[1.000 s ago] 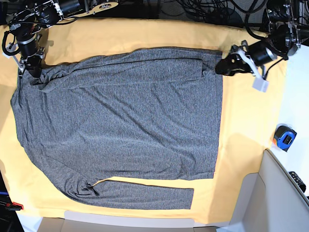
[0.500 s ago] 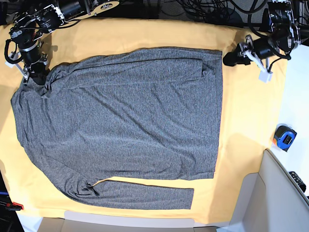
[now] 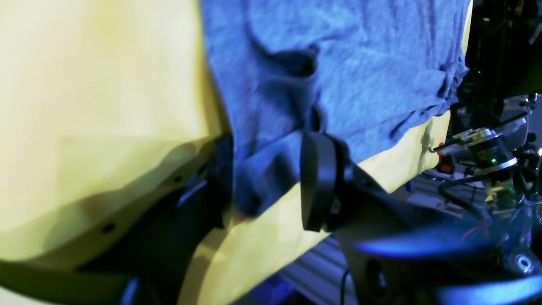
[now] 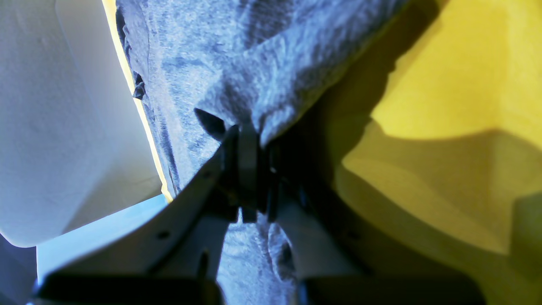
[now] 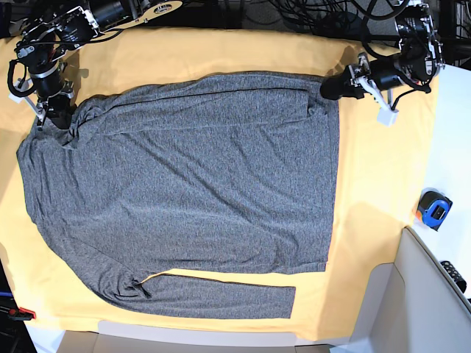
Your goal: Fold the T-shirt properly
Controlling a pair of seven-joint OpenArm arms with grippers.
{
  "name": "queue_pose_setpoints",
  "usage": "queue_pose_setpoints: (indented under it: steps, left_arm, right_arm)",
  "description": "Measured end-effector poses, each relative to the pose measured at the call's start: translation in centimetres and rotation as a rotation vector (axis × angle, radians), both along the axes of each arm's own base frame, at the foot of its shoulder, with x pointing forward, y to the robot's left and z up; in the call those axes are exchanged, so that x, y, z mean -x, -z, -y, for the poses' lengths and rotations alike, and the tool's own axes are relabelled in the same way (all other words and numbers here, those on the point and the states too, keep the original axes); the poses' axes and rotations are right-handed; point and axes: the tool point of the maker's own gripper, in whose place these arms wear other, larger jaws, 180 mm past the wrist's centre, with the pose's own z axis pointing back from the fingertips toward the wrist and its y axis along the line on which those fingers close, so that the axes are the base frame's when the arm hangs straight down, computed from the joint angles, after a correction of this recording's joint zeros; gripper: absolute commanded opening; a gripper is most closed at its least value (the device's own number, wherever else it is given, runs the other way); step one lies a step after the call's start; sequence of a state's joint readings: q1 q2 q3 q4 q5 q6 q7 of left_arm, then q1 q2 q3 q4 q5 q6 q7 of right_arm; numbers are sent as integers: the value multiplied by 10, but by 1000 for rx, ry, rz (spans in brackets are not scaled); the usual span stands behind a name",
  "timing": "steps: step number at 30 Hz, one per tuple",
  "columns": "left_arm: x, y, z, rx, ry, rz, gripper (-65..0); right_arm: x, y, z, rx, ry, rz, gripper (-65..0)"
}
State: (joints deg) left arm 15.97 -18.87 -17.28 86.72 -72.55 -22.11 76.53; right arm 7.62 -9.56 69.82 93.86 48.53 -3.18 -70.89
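The dark-grey T-shirt [image 5: 184,184] lies spread flat on the yellow-orange cloth [image 5: 375,184], one long sleeve along its near edge. My right gripper [image 5: 53,116] is at the shirt's far left corner. In the right wrist view this gripper [image 4: 250,135] is shut on a bunched fold of the T-shirt [image 4: 237,55]. My left gripper [image 5: 329,89] is at the shirt's far right corner. In the left wrist view it [image 3: 269,169] stands open, its fingers [image 3: 317,182] on either side of the corner of the T-shirt [image 3: 360,63].
A blue tape measure [image 5: 434,208] sits on the white surface right of the cloth. A white box wall [image 5: 434,294] fills the near right corner, with a black object [image 5: 452,276] behind it. Cables and arm bases run along the far edge.
My left gripper has moved leftward from the bare cloth onto the shirt's far right corner, its jaws now either side of the fabric. The right gripper keeps its hold.
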Motion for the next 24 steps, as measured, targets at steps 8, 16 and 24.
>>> queue_pose_setpoints:
  steps: [8,16,24]
  left_arm:
    - [2,1,5,14,-3,-5,-411]
    - [3,2,4,7,-1,-8,-650]
    - [-3,-21,12,-24,68,63,-650]
  right_arm:
    - [2,2,0,0,0,-6,-650]
    - [6,4,0,0,-1,-15,-650]
    - [26,15,-1,-2,-5,-62,-650]
